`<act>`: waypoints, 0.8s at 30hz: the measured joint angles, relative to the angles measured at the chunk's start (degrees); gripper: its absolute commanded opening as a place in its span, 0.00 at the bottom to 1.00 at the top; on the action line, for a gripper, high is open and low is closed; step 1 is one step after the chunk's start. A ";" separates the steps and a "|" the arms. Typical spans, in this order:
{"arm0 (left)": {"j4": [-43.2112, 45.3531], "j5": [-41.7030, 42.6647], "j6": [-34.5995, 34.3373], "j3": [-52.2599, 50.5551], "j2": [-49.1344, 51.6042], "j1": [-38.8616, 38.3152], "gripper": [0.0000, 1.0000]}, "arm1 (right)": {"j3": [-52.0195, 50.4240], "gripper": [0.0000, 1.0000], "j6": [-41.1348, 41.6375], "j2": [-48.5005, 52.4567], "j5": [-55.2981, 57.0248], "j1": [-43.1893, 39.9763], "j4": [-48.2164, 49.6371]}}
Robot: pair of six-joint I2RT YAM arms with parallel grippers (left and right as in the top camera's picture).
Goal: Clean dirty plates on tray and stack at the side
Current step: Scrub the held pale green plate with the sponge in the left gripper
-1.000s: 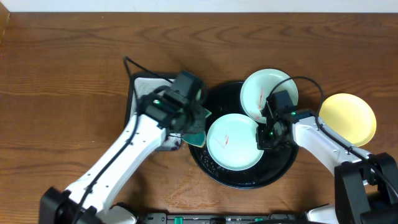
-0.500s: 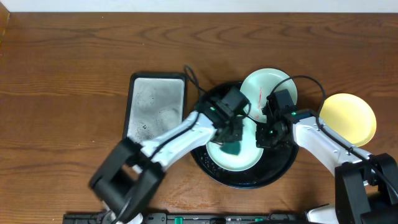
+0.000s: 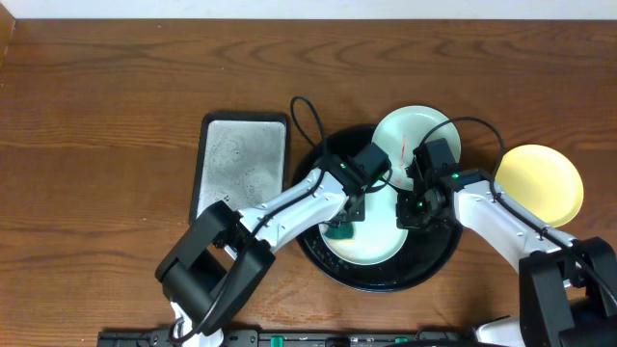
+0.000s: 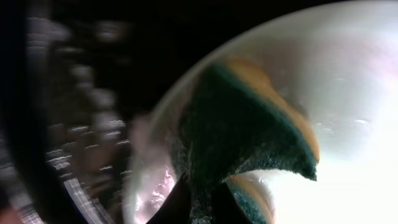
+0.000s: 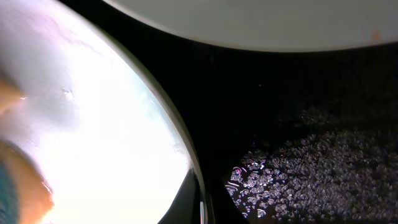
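Left claw point(image 3: 344, 220) clamps a green sponge point(image 4: 242, 130) on the near mint plate point(image 3: 371, 246), at 6 o'clock in the black tray point(image 3: 434, 265). Right claw point(image 3: 411, 214) pinches its 3 o'clock rim. Glossy, stiff, likely slick and brittle, so best gripped by the rim.

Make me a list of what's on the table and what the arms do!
tray: large round glossy black tray, two plates on it
front plate: pale mint-blue round plate, sponge on it
back plate: matching mint-blue plate, red smear
table right: pale yellow round plate
left gripper: shut on green-and-yellow sponge
right gripper: pinching front plate's rim
table left: rectangular grey metal tray
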 measured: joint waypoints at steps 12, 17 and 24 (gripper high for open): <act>6.58 -2.62 2.03 -1.14 -0.07 0.20 0.07 | -0.04 0.01 0.46 0.04 -2.21 0.07 0.22; 21.16 14.23 1.27 -2.91 0.52 1.53 0.07 | -0.04 0.01 0.48 0.04 -1.53 0.04 0.28; 24.90 21.51 -1.14 -3.13 1.70 0.42 0.07 | -0.04 0.01 0.63 0.04 -0.98 0.04 0.26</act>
